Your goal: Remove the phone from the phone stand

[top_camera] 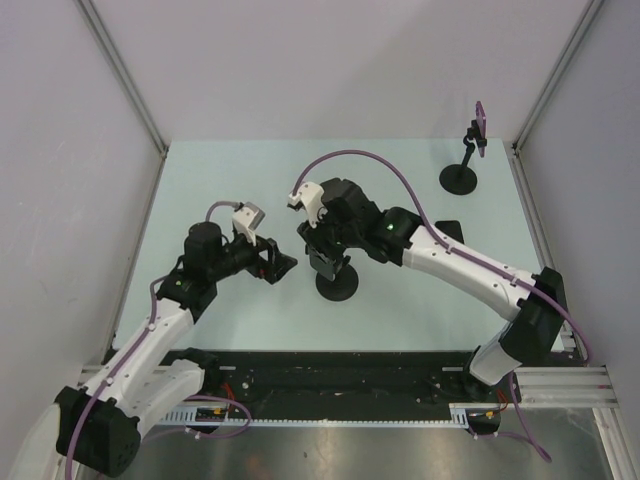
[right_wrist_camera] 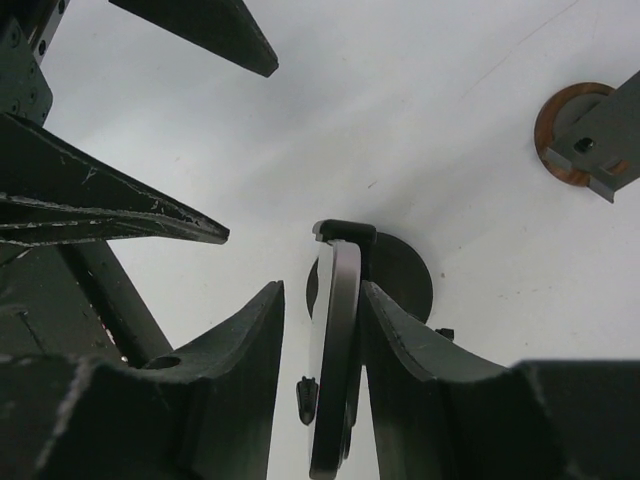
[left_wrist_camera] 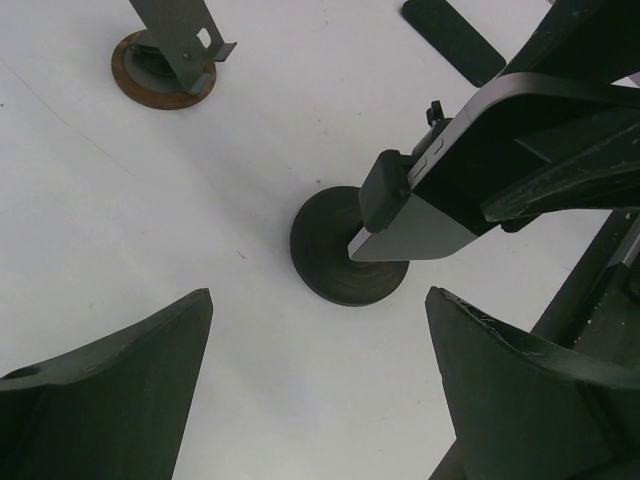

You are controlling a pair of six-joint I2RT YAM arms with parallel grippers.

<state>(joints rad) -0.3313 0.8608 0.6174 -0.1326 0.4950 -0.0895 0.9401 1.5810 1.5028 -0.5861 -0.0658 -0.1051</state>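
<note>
My right hand (right_wrist_camera: 322,290) brackets the phone (right_wrist_camera: 335,350), a slim slab with a silver back and rounded corners. One finger touches it and there's a sliver of gap on the other side, so I can't tell if it's clamped. The phone is in the black clip of the phone stand (top_camera: 337,286), which has a round matte black base, mid-surface (top_camera: 250,180). My left hand (left_wrist_camera: 320,295) is spread wide just left of the stand, holding nothing.

- I'm looking into a robotics lab cell: plain white wall panels (top_camera: 330,60) box in the pale green table (top_camera: 250,170) on the left, far and right sides.
- Aluminium frame posts (top_camera: 122,70), a mounting rail (top_camera: 340,375) along the near edge and a loose purple cable (top_camera: 375,158) show it too.
</note>
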